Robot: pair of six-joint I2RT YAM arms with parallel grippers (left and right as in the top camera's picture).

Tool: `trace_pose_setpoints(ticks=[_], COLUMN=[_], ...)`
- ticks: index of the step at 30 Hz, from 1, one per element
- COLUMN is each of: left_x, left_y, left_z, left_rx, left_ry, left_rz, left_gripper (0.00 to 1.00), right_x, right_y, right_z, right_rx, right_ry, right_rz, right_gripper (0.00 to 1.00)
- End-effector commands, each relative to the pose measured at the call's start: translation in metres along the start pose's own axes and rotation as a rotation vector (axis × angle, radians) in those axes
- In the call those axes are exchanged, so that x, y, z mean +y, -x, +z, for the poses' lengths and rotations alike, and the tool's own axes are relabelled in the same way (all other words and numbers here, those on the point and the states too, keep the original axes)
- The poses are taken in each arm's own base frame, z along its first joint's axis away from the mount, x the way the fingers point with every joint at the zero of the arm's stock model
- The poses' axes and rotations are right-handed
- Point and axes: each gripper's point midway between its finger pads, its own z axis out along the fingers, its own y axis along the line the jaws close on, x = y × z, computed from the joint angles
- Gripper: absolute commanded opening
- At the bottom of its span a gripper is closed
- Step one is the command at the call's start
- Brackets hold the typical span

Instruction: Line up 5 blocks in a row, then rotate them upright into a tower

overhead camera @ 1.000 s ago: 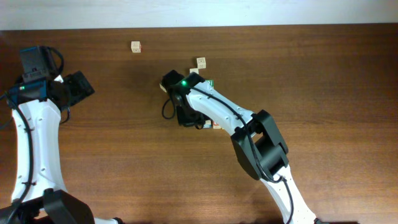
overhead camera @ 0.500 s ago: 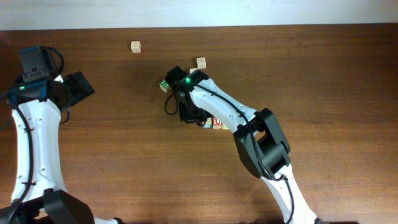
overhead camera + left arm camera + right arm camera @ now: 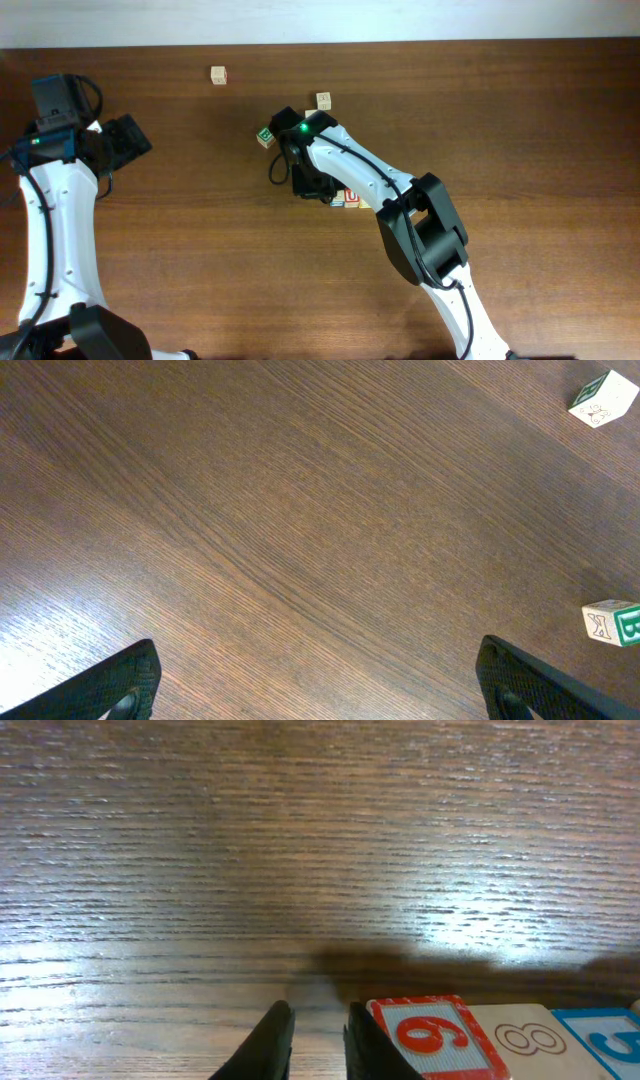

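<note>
The right hand [image 3: 318, 1038] is nearly closed on nothing, just beside the red-numbered block [image 3: 432, 1038] in a row on the counter [image 3: 300, 840]. It could nudge that row askew. The left hand [image 3: 318, 685] hangs wide open, well apart.

A robot test bench in a lab: two white arms [image 3: 45, 230] bolted at a bare wooden table [image 3: 520, 120], pale wall behind, alphabet cubes [image 3: 218, 75] scattered about
</note>
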Motion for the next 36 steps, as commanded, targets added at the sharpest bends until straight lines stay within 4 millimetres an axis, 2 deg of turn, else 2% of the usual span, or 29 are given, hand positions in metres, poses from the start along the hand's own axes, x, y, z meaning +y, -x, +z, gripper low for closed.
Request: trace_pose_setpoints(ticks=[1,4,8,9,10,11,13,15,16,18,21,22,23,25,28,31,36], left_x=[-0.002,-0.002,-0.002,-0.002,-0.002,-0.002,-0.002,-0.002,-0.002,-0.002,-0.002,-0.002,-0.002,-0.002,-0.002,-0.002,-0.002], left_y=[0.005,0.005,0.005,0.005,0.005,0.005,0.005,0.005,0.005,0.005,0.005,0.005,0.005,0.005,0.005,0.005,0.005], left_z=[-0.003,-0.003,-0.003,-0.003,-0.003,-0.003,-0.003,-0.003,-0.003,-0.003,-0.003,-0.003,-0.003,-0.003,-0.003,-0.003,-0.003], left_rx=[-0.009,-0.009,-0.009,-0.009,-0.009,-0.009,-0.009,-0.009,-0.009,-0.009,-0.009,-0.009,-0.009,-0.009,-0.009,-0.009,-0.009], left_ry=[-0.012,-0.012,-0.012,-0.012,-0.012,-0.012,-0.012,-0.012,-0.012,-0.012,-0.012,-0.012,-0.012,-0.012,-0.012,-0.012,-0.012], left_rz=[-0.017,-0.017,-0.017,-0.017,-0.017,-0.017,-0.017,-0.017,-0.017,-0.017,-0.017,-0.017,-0.017,-0.017,-0.017,-0.017,-0.017], left_gripper=[0.99,0.99,0.99,0.99,0.99,0.99,0.99,0.99,0.99,0.99,0.99,0.99,0.99,0.99,0.99,0.99,0.99], right_x=[-0.002,-0.001,-0.011,-0.022,-0.043,-0.056,-0.099,-0.125,-0.141,-0.159,-0.194,-0.199,-0.201,-0.207,-0.21,-0.204,-0.19], right_y=[0.007,0.013,0.016,0.017,0.019,0.02,0.019,0.018,0.016,0.013,0.005,0.002,0.0,-0.007,-0.017,-0.023,-0.028], right_z=[-0.033,-0.075,-0.145,-0.162,-0.178,-0.185,-0.194,-0.19,-0.182,-0.168,-0.123,-0.111,-0.103,-0.07,-0.037,-0.015,0.004], right_rx=[-0.053,-0.119,-0.195,-0.214,-0.233,-0.238,-0.215,-0.165,-0.125,-0.078,0.014,0.031,0.041,0.066,0.081,0.072,0.054], right_ry=[0.021,0.064,0.195,0.222,0.227,0.225,0.222,0.239,0.271,0.303,0.315,0.324,0.335,0.382,0.415,0.443,0.464], right_rz=[0.006,-0.029,-0.072,-0.075,-0.053,-0.041,-0.003,0.013,0.013,0.028,0.096,0.108,0.11,0.126,0.154,0.129,0.106], right_gripper=[0.17,0.17,0.17,0.17,0.17,0.17,0.17,0.16,0.16,0.16,0.15,0.15,0.15,0.13,0.06,0.05,0.04])
